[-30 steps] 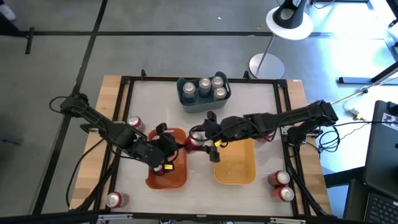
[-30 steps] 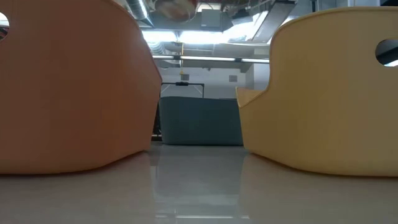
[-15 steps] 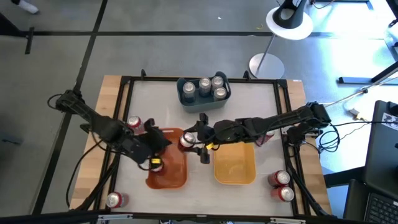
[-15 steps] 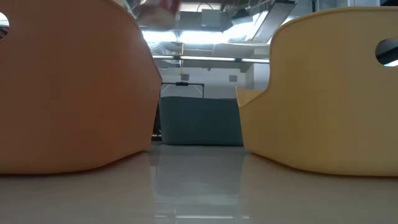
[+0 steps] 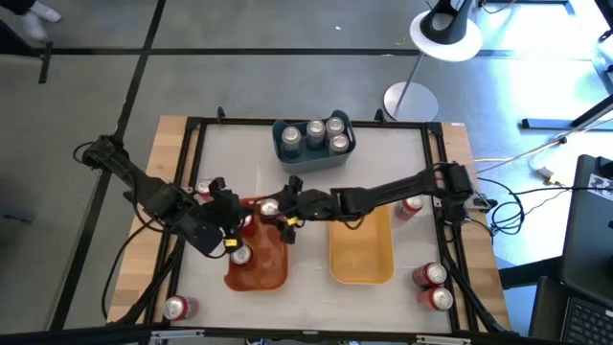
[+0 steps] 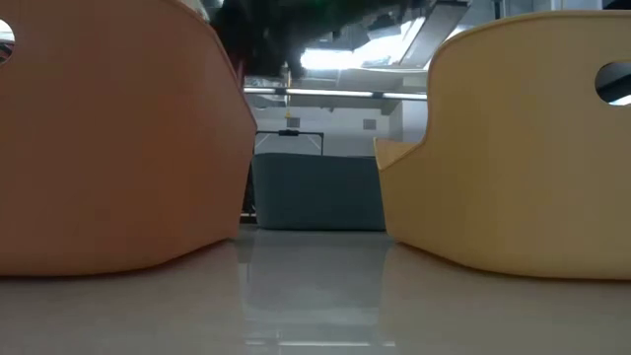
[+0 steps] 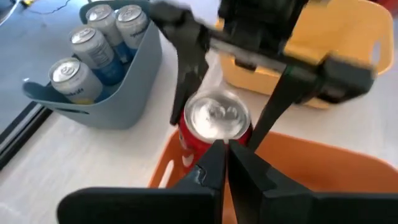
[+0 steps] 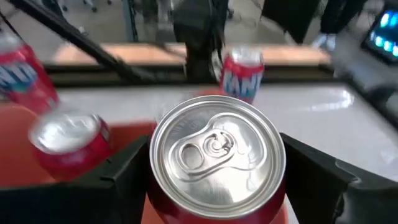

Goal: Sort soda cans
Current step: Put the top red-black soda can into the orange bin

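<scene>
The high view looks straight down on the whole desk point(image 5: 218, 144). The low view sits on the desk top, close between the orange bin point(image 6: 108, 138) and yellow bin point(image 6: 513, 148), facing the grey bin point(image 6: 315, 192). Both wrist views look closely at one red can point(image 7: 214, 124) from opposite sides, sharing it with the high view.

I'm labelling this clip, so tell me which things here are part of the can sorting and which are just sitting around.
Part of the job:
red can held in the right gripper
left gripper
orange bin
yellow bin
grey bin holding silver cans
loose red cans

Lying about:
lamp base
cables
</scene>
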Robot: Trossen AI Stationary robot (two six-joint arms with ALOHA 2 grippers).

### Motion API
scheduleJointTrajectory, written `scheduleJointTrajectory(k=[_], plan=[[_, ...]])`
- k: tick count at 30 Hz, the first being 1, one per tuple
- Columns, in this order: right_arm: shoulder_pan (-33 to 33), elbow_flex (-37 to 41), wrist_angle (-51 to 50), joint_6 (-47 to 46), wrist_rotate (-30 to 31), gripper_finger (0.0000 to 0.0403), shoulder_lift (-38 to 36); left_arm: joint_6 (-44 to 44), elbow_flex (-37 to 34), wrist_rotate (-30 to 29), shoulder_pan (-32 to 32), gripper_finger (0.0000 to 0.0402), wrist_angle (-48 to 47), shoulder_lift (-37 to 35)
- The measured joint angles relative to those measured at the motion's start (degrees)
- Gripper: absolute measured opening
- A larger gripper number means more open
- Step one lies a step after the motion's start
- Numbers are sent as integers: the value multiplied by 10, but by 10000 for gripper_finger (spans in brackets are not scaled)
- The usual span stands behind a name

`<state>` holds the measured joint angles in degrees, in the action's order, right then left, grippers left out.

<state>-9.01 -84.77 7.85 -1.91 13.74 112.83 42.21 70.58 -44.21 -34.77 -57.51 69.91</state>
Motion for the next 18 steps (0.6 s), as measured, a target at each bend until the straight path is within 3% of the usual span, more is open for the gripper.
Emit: scheduleJointTrajectory(k=[18], plan=[[8,-2,7,-15,-30,294,87,13,-31,-2,1,2,15,0]])
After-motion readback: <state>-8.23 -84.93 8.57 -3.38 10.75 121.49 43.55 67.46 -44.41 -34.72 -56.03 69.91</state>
